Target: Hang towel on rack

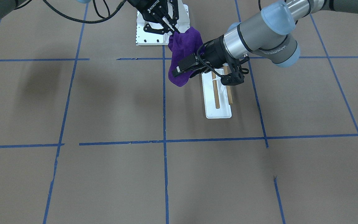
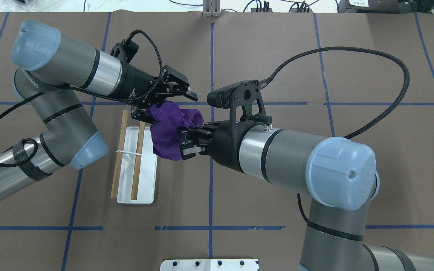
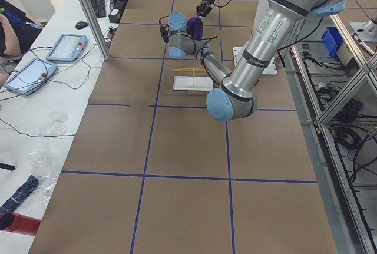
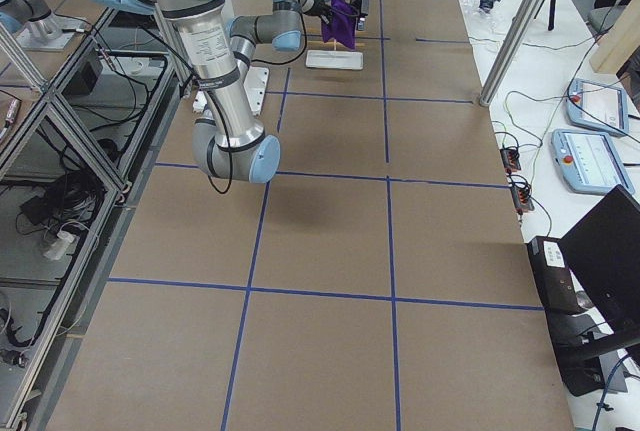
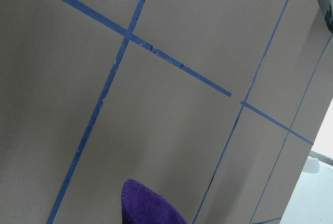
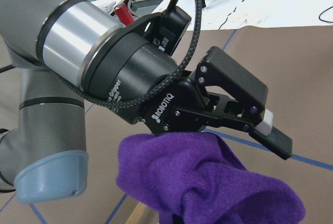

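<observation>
The purple towel [image 2: 168, 128] hangs bunched in the air just right of the rack [image 2: 143, 194], a white base with two tan rods [image 2: 138, 158]. My right gripper [image 2: 182, 145] is shut on the towel's edge and holds it up; in the front view it [image 1: 173, 30] pinches the towel [image 1: 183, 51] at the top. My left gripper [image 2: 164, 107] is open, its fingers [image 2: 181, 89] spread wide on either side of the towel's lower part. In the front view it [image 1: 208, 73] sits above the rack [image 1: 218, 110]. The right wrist view shows the towel [image 6: 208, 182] below the open left gripper [image 6: 229, 115].
A white bolted pedestal [image 1: 148, 34] stands behind the towel at the robot's side, also showing in the overhead view [image 2: 209, 264]. Brown table paper with blue tape lines [image 2: 211, 195] lies around. The left wrist view shows only a towel tip [image 5: 151, 206].
</observation>
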Controlling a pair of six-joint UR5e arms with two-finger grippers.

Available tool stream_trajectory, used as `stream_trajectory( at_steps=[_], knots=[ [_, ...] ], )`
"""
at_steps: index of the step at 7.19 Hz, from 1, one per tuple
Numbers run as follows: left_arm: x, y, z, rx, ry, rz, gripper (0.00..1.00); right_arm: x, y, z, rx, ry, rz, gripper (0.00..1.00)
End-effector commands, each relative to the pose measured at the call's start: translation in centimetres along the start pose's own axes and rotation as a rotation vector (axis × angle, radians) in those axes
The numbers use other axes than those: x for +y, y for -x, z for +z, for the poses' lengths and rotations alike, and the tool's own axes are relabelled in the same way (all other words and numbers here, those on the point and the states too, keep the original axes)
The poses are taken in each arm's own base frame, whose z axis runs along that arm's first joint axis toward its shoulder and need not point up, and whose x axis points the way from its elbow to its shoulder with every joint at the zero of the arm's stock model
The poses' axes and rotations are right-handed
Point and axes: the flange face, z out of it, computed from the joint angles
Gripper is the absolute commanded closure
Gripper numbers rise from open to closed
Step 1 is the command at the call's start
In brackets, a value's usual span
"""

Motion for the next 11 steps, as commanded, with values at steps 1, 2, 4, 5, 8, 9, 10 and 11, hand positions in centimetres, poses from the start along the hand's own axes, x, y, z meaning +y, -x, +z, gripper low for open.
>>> stream_trajectory(
  at_steps=[1,2,4,5,8,9,10,11],
  knots=[
    [0.3,-0.1,-0.3,0.004,0.003,0.008,0.93,-0.1,0.2,-0.1,-0.005,-0.002,-0.001,1.00],
    [0.3,-0.1,-0.4,0.005,0.004,0.010,1.00,-0.1,0.2,-0.1,-0.005,-0.002,-0.001,1.00],
    [0.1,-0.1,-0.6,0.006,-0.001,0.004,1.00,0.0,0.1,-0.1,-0.011,-0.004,-0.002,1.00],
    [0.0,-0.2,-0.7,0.007,-0.002,0.004,1.00,0.1,-0.1,-0.1,-0.012,-0.005,-0.002,1.00],
    [-0.6,-0.6,-1.6,0.016,-0.018,0.005,1.00,0.8,0.5,0.0,-0.023,0.012,0.014,0.00],
    [-0.9,-0.7,-2.0,0.017,-0.026,0.004,1.00,1.0,0.0,-0.1,-0.013,0.018,0.011,0.00],
    [-1.5,-1.1,-2.8,0.024,-0.037,0.007,1.00,1.7,-1.0,-1.0,-0.002,0.032,0.005,0.00],
    [-1.6,-1.5,-3.6,0.033,-0.046,0.011,1.00,3.4,-2.4,-3.1,-0.002,0.066,-0.001,0.00]
  ],
)
